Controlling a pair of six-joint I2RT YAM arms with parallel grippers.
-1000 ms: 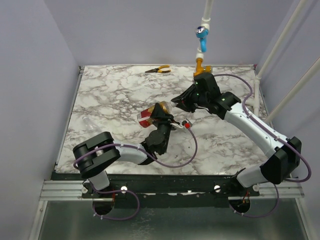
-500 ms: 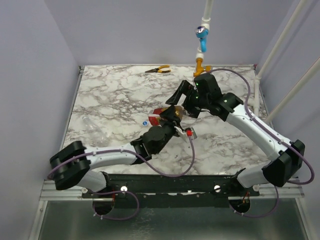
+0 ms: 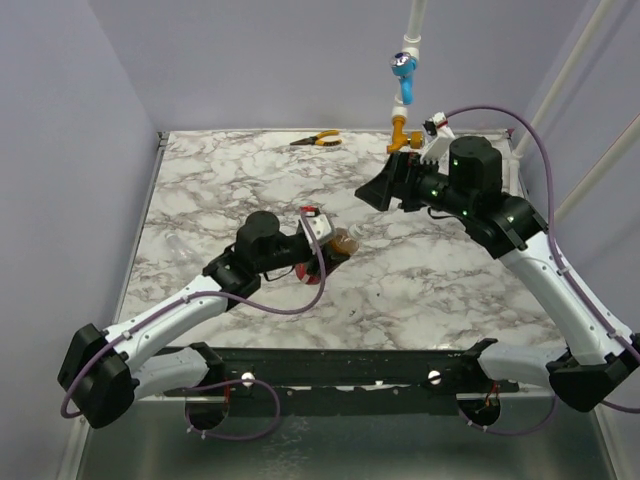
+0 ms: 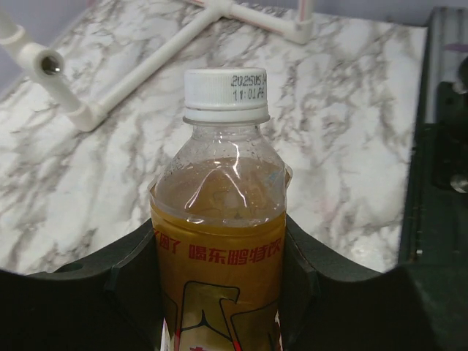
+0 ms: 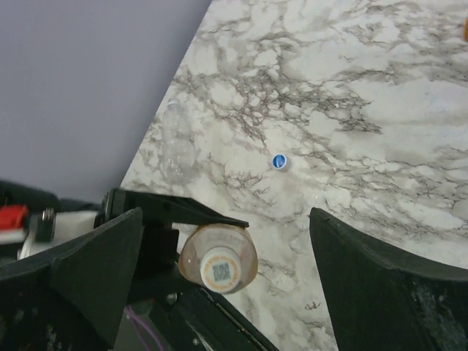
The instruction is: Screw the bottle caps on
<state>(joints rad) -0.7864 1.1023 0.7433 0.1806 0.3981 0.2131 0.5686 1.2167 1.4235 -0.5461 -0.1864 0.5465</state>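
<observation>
Over the table point(image 3: 450, 280) two arms face each other, and the danger is plain. The right gripper point(image 5: 225, 219), spread wide, has to close on a white cap point(image 4: 224, 93) far smaller than its jaws. Come in off-centre and a finger shoves the neck aside. Or it turns the whole bottle point(image 4: 219, 241) in the pinch of the left gripper point(image 4: 219, 292) instead of tightening the thread. That pinch sits low, on the label, so the neck has leverage. The cap looks seated; whether it's tight, I can't tell.

The left arm reaches long and low from its base, wrist turned so the bottle lies over, cap aimed at the right jaws. The right arm stands high at the back, elbow bent, wrist tipped down. The bottle is just below and ahead of its fingers, not touching. Further ahead, past the bottle, a loose blue cap point(image 5: 278, 161) lies flat on the table, well apart from both grippers.
</observation>
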